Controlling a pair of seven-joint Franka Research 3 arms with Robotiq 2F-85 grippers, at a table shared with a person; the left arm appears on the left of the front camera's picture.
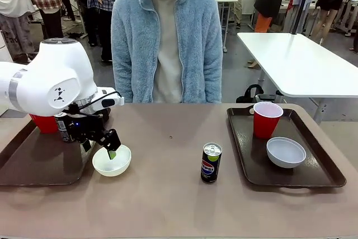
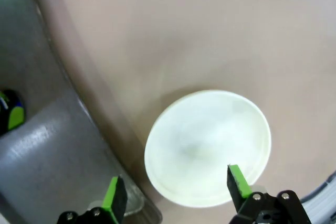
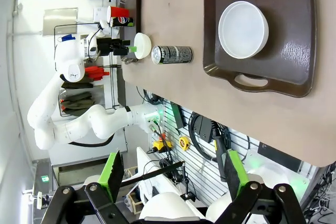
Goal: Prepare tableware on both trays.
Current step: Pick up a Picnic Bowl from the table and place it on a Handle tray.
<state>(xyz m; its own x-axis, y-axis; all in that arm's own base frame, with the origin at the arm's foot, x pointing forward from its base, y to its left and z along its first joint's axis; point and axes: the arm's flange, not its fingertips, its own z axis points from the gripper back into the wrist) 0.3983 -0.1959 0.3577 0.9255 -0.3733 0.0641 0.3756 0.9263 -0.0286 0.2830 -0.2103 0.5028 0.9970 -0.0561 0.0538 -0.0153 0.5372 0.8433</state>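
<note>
A large dark brown rectangular plastic tray (image 1: 33, 163) lies at 9 o'clock on the tabletop (image 1: 168, 200); a round white bowl (image 1: 114, 165) sits off it, just beside its 3 o'clock rim. The left gripper (image 2: 176, 191), jaws spread wide and empty, hangs over the bowl, whose centre lies at its 3 o'clock.

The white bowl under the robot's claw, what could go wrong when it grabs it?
1. The open left gripper straddles just one edge of the white bowl, so the bowl might tip or slip when lifted.
2. Its outer finger hangs right beside the left tray's rim and could bump it.
3. A can and a red cup stand on that tray close behind the arm and might get knocked.
</note>
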